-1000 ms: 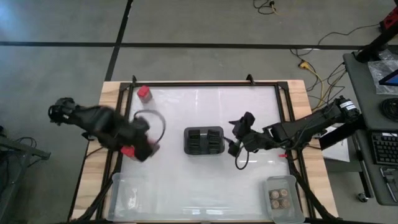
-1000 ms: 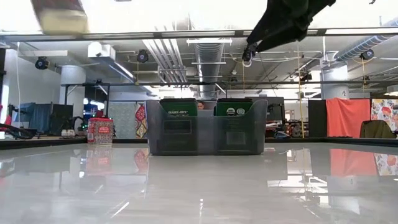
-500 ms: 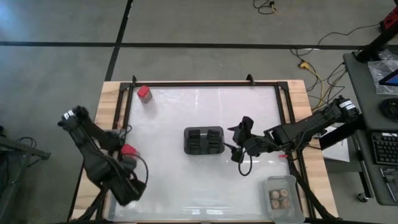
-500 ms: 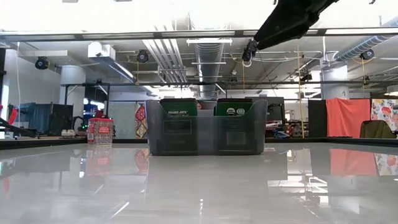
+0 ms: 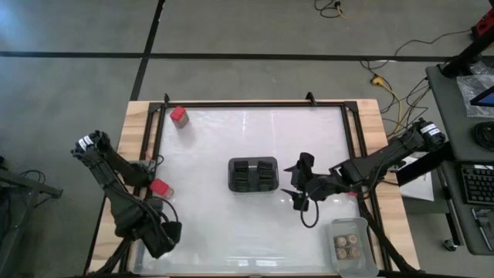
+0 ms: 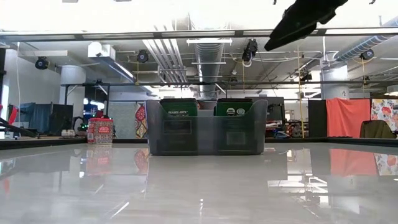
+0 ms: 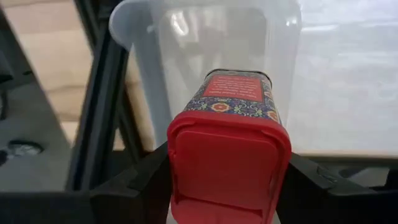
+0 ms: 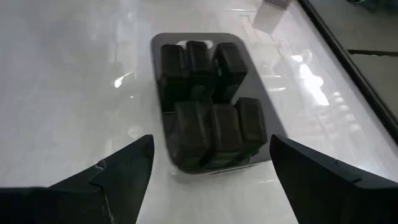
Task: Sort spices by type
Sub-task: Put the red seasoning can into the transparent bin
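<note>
Since swinging off mid-bench, left tool hangs over the clear bin, clamped on a red spice box; drop-in looks imminent. Right tool spread apart near slotted holder.

L end effector now over bin

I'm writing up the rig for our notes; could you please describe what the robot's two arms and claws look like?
Both arms are dark, nearly black, jointed links. The left arm has a pale tag near its base joint, as does the right arm. A black cable loops beneath the right claw. In the wrist views, each claw's fingers are dark, flat, tapered wedges.
</note>
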